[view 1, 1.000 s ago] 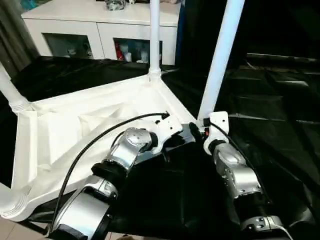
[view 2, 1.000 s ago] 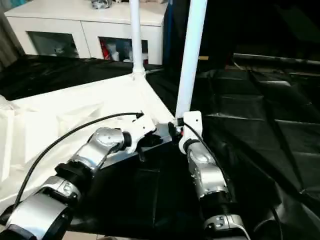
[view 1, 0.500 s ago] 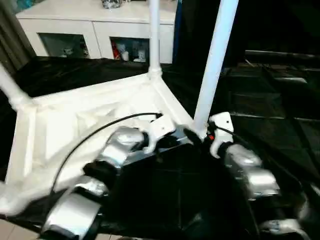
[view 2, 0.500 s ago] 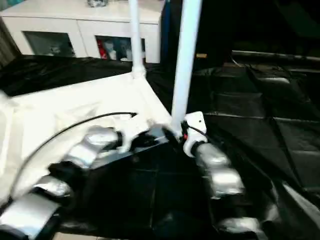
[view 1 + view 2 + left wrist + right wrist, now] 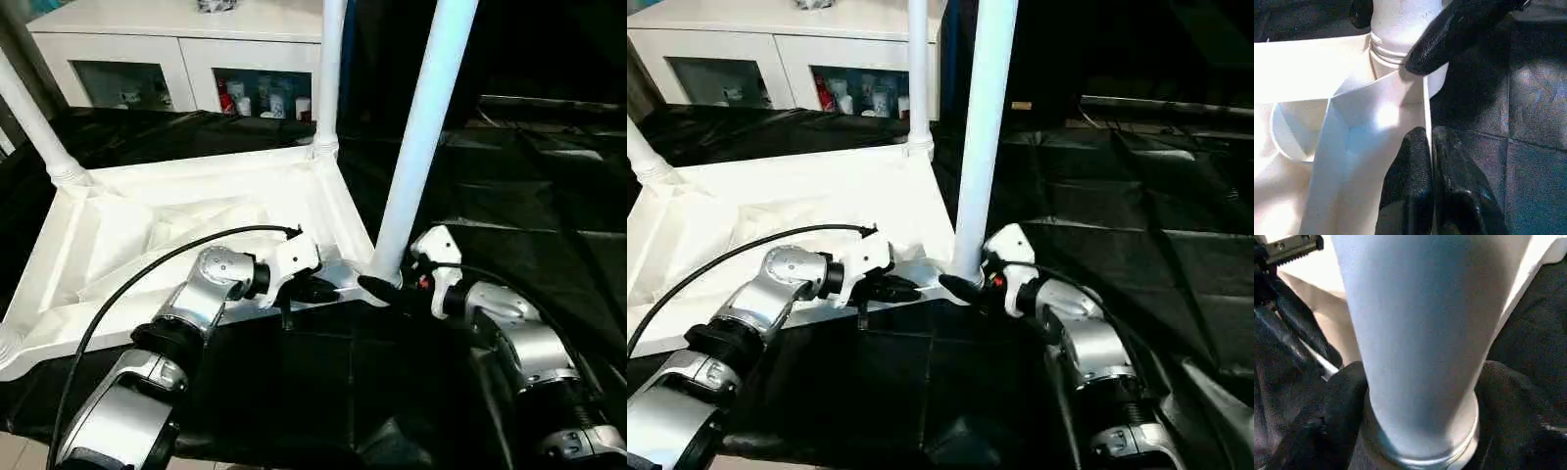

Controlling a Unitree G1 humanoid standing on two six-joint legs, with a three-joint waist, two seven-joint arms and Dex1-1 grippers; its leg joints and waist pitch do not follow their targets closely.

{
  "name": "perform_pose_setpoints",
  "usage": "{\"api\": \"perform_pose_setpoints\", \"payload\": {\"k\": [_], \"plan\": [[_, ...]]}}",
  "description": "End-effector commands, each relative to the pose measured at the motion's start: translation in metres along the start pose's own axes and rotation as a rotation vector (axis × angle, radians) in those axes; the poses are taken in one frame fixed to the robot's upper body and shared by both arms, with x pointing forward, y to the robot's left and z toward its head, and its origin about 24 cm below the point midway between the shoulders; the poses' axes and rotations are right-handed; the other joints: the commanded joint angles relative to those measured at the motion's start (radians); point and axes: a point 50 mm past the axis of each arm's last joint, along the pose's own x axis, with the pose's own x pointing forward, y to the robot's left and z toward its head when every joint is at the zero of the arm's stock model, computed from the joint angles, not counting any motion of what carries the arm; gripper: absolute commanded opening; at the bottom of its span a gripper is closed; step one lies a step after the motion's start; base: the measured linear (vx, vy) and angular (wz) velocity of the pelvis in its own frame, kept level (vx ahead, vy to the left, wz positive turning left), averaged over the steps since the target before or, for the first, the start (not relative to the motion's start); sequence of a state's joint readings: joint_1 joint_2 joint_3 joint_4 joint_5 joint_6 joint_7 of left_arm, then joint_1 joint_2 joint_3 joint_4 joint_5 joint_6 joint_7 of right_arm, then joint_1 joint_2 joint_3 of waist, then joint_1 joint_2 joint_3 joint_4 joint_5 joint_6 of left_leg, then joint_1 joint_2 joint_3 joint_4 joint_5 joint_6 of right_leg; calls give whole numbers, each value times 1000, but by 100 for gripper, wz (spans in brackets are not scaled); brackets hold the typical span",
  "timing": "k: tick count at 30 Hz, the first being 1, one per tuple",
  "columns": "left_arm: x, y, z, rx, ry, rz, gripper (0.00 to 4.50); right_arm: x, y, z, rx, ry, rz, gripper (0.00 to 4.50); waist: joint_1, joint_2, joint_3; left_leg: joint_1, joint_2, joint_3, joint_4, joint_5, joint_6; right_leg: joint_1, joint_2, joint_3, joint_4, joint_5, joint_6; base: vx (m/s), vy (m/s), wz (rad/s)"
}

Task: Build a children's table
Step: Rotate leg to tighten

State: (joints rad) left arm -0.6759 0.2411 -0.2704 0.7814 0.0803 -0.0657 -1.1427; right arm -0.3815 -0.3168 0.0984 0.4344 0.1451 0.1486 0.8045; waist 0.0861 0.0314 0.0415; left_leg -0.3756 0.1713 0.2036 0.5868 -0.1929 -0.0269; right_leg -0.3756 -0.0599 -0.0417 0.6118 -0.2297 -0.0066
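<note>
The right claw (image 5: 1415, 431) grips the base of the near leg (image 5: 421, 137) at the upturned table top's (image 5: 127, 230) near right corner. The left claw (image 5: 1432, 181) pinches the rim beside it. Pressing straight down should seat the leg squarely.

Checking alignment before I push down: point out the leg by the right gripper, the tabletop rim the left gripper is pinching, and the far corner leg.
Near leg (image 5: 416, 147), left eye view, mid-shaft.
Tabletop rim (image 5: 1426, 105), left wrist view, thin edge above the fingers.
Far corner leg (image 5: 329, 73), left eye view, lower shaft above its socket.
</note>
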Motion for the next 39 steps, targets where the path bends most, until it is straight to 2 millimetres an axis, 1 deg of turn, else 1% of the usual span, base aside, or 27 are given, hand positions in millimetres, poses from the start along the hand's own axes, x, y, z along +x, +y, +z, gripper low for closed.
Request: {"api": "perform_pose_setpoints", "payload": {"k": [1,3,4,5,9,11,12,14,15,16,17,19,20,21,22,23,26,28,31,32,33,34,35,36,37,38,39], "plan": [[-2,-3,-8,-36,-26,1,0,2,-1,5,-27,-3,3,332,1,-21,-52,16,73,-33,-63,-106,81,34,-101,47,-66,-40,-251,0,0,0],[-3,-3,-8,-39,-25,1,0,2,-1,6,-25,-14,4,317,2,-18,-52,16,73,-34,-62,-102,83,34,-102,47,-65,-31,-252,0,0,0],[-3,-3,-8,-39,-25,1,0,2,-1,6,-25,-14,4,317,1,-19,-52,16,73,-33,-62,-103,83,34,-101,47,-66,-29,-251,0,0,0],[-3,-3,-8,-40,-24,0,0,2,0,6,-25,-19,4,294,1,-18,-52,16,73,-33,-62,-105,82,34,-102,47,-66,-31,-252,0,0,0],[-4,-3,-9,-46,-19,-10,0,3,2,5,-17,-31,15,274,1,-20,-54,15,72,-33,-61,-95,86,35,-100,46,-63,-12,-255,0,0,0],[-4,-3,-10,-47,-17,-12,0,3,3,5,-12,-33,14,273,1,-20,-54,14,72,-33,-61,-92,88,36,-101,46,-62,-9,-255,0,0,0],[-3,-3,-11,-48,-5,2,0,4,3,3,5,-38,-14,272,0,-16,-54,14,72,-33,-61,-93,87,35,-100,46,-63,-6,-256,0,0,0],[0,-1,-11,-53,10,37,0,7,1,2,34,-46,-82,271,-1,-17,-53,16,72,-34,-62,-101,82,34,-100,46,-64,-12,-257,0,0,0],[8,1,-10,-58,27,98,0,13,-2,0,83,-58,-210,271,-6,-15,-52,17,72,-34,-63,-116,71,30,-100,48,-67,-36,-257,0,0,0],[8,1,-10,-58,27,98,0,13,-2,0,83,-58,-210,270,-6,-15,-52,17,72,-34,-63,-116,71,30,-100,48,-67,-36,-257,0,0,0],[12,3,-8,-58,34,129,0,16,-3,0,109,-62,-275,270,-7,-16,-49,20,70,-35,-66,-135,56,29,-102,48,-73,-78,-251,0,0,0],[25,4,-3,-57,46,187,0,23,-6,-2,204,-73,-433,270,-10,-11,-49,25,73,-38,-72,-162,23,26,-101,49,-76,-130,-242,0,0,0],[25,4,-3,-57,46,187,0,23,-6,-2,204,-73,-433,270,-14,-11,-47,25,73,-38,-75,-173,18,25,-100,50,-78,-139,-240,0,0,0],[40,2,6,-57,42,222,0,30,-6,-3,273,-74,-551,270,-18,-10,-47,27,73,-38,-77,-188,3,24,-101,52,-80,-141,-236,0,0,0],[40,2,6,-57,42,222,0,30,-6,-3,273,-74,-551,270,-16,-10,-48,30,73,-38,-76,-191,0,23,-101,51,-81,-138,-236,0,0,0],[45,1,8,-55,38,226,0,32,-5,-2,279,-74,-572,270,-16,-10,-48,30,73,-38,-76,-191,0,23,-101,51,-81,-138,-236,0,0,0],[66,-10,21,-9,15,178,0,44,2,4,275,-84,-625,270,-11,-9,-51,24,71,-38,-73,-142,12,30,-101,52,-75,-55,-228,0,0,0],[72,-16,25,17,4,137,0,50,6,10,239,-96,-620,270,-9,-10,-52,22,69,-37,-71,-130,25,32,-102,52,-73,-25,-224,0,0,0],[72,-18,23,24,9,121,0,52,8,13,199,-112,-600,270,-8,-9,-51,23,70,-37,-71,-142,27,32,-103,52,-74,-34,-223,0,0,0],[68,-16,19,26,18,121,0,50,10,17,214,-160,-553,270,-8,-5,-51,23,69,-38,-72,-150,28,33,-103,52,-75,-42,-223,0,0,0],[67,-16,17,28,21,120,0,49,10,19,214,-178,-541,305,-8,-7,-51,24,71,-38,-73,-160,28,33,-102,52,-77,-48,-220,0,0,0],[64,-14,16,31,26,122,0,47,10,21,213,-201,-515,326,-7,-2,-52,23,71,-39,-72,-158,29,34,-103,52,-75,-43,-220,0,0,0],[61,-13,14,33,29,126,0,44,10,23,211,-218,-492,342,-7,-4,-52,23,71,-38,-72,-158,32,35,-102,52,-76,-34,-219,0,0,0],[58,-12,13,32,27,117,0,42,10,23,205,-223,-466,342,-5,-7,-53,22,72,-39,-70,-144,42,37,-102,52,-72,-4,-221,0,0,0],[57,-12,13,32,25,109,0,41,9,23,201,-223,-452,349,-5,-2,-54,20,70,-39,-69,-135,47,38,-102,52,-69,13,-223,0,0,0],[54,-11,12,32,26,106,0,38,10,23,190,-218,-413,359,-5,0,-55,20,70,-38,-66,-128,59,38,-102,51,-68,34,-230,0,0,0],[52,-10,11,36,26,105,0,36,10,23,184,-210,-378,372,-3,-4,-55,18,69,-37,-65,-118,69,40,-102,50,-68,45,-231,0,0,0]]}}
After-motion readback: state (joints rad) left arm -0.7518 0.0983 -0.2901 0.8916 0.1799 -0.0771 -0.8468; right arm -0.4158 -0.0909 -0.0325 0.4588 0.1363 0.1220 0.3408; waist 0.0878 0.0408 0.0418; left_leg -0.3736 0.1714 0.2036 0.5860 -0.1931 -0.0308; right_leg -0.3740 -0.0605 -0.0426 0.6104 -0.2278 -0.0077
